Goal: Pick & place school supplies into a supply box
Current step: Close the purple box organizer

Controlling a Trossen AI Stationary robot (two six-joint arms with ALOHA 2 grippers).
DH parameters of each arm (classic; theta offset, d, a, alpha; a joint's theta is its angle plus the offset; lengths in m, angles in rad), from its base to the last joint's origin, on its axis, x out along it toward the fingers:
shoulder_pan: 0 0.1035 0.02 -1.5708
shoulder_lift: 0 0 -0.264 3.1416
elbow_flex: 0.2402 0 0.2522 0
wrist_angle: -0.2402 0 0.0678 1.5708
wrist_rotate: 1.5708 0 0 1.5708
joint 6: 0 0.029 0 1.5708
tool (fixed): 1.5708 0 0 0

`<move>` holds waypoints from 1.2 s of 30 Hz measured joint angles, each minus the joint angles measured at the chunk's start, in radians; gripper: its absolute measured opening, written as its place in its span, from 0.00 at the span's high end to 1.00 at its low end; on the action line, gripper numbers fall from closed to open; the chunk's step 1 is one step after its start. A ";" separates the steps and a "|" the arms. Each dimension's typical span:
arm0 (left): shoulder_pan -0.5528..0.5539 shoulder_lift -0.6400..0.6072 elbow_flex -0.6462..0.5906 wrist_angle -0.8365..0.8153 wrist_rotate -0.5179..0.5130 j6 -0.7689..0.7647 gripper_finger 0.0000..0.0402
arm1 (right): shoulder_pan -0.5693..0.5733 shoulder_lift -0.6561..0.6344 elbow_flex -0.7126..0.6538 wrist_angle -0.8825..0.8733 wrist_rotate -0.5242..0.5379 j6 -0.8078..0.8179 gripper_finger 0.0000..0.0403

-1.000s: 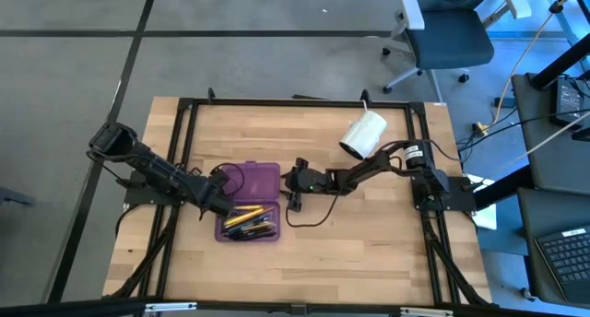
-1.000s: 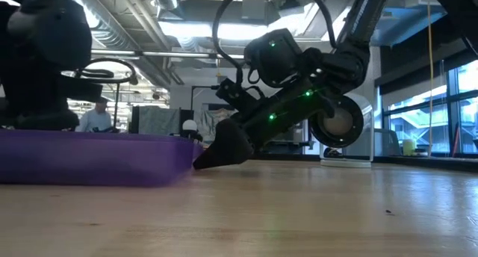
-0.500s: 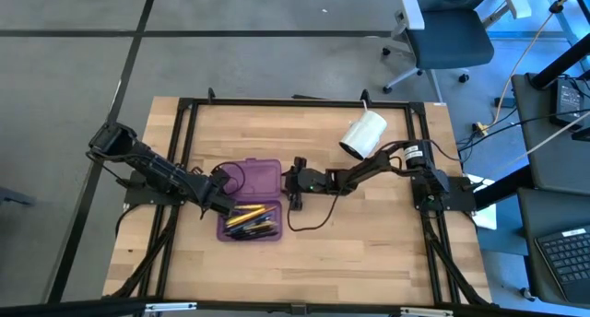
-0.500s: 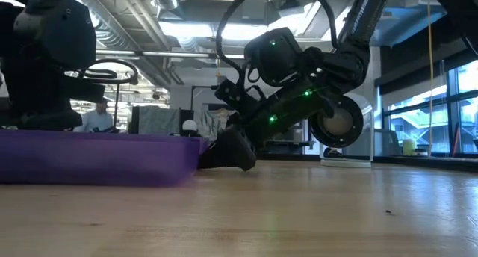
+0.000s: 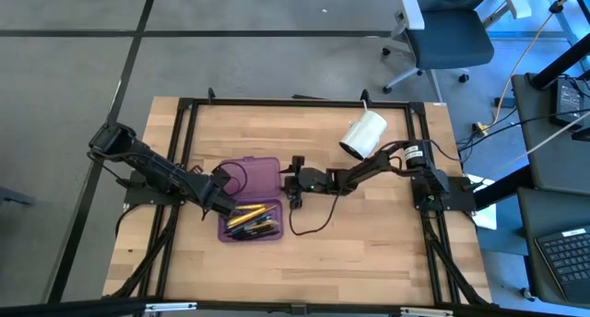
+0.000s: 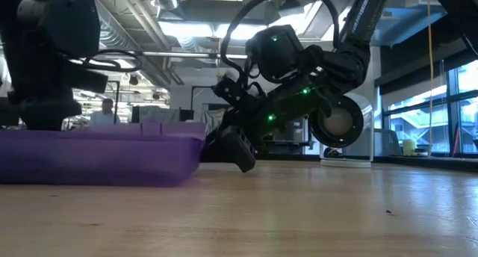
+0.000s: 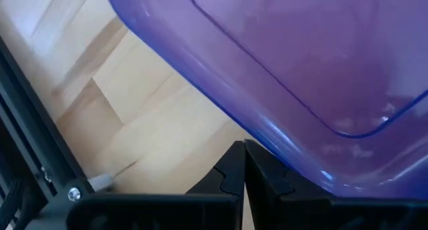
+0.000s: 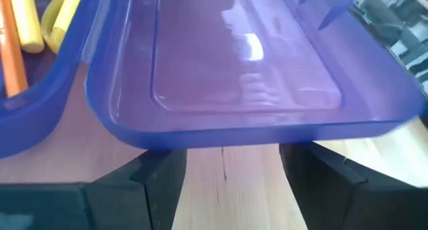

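The purple supply box lies open on the table. Its tray holds yellow, orange and dark pens. Its lid is hinged on the tray's far side and tipped up off the wood. My left gripper is shut at the lid's left end, its tips under the rim. My right gripper is open at the lid's right end, its fingers low on either side below the raised rim. My left gripper has its shut fingertips against the underside of the lid's left rim, coming steeply down from the table's left. The lid slopes up over them, clear of the wood there. My right gripper stands below the lid's right rim; I cannot tell whether it touches it.
A white roll lies on its side at the far right of the table and also shows in the low view. A black frame rail runs around the work area. A black cable loops near the right gripper. Bare wood lies toward the near edge.
The lid has tipped up off the table, and its rim now shows above the tray in the low view. My right gripper has shifted slightly toward the box and tipped its fingers more steeply down.
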 joint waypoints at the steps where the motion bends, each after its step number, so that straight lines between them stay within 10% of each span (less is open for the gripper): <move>1: 0.000 -0.003 0.003 0.000 -0.002 0.000 0.99 | 0.001 0.000 0.000 0.004 0.000 -0.009 0.40; 36: 0.000 -0.005 0.325 -0.508 -0.206 -0.068 0.99 | 0.113 -0.002 0.000 0.158 0.135 -0.487 0.40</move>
